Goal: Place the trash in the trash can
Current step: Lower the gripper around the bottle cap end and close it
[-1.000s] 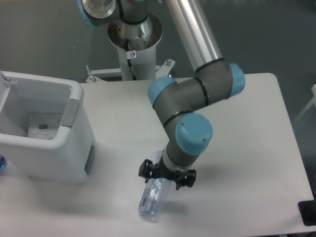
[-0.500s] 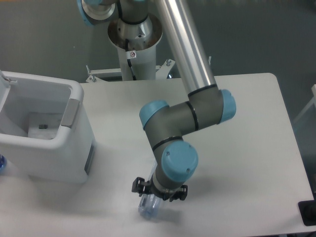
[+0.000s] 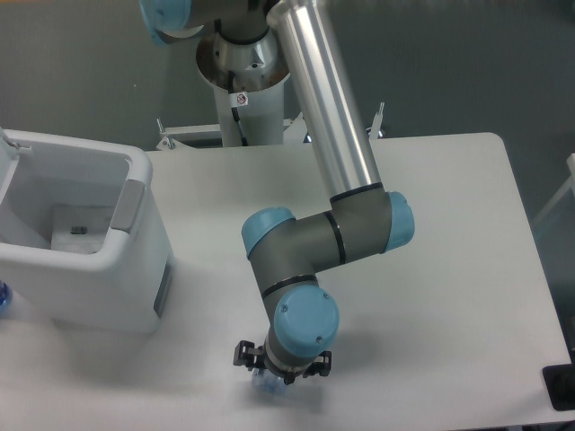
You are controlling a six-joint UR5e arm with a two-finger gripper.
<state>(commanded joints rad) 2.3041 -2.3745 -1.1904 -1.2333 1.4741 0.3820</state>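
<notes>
The clear plastic bottle (image 3: 264, 385) lies on the white table near the front edge; only a small bluish end of it shows. My gripper (image 3: 279, 366) is straight above it, pointing down, and the wrist hides the fingers and most of the bottle. The fingers are open; I cannot tell whether they touch the bottle. The trash can (image 3: 135, 269), a large white boxy bin with a grey inner panel, stands at the left, well apart from the gripper. The flat white packet is not in view.
The robot's base column (image 3: 244, 81) stands behind the table's back edge. A small blue thing (image 3: 3, 296) shows at the left edge beside the bin. A black object (image 3: 561, 388) sits at the table's front right corner.
The wrist has moved left and toward the front edge, lowering over the bottle. It now covers nearly all of the bottle, which lay mostly visible one second ago.
</notes>
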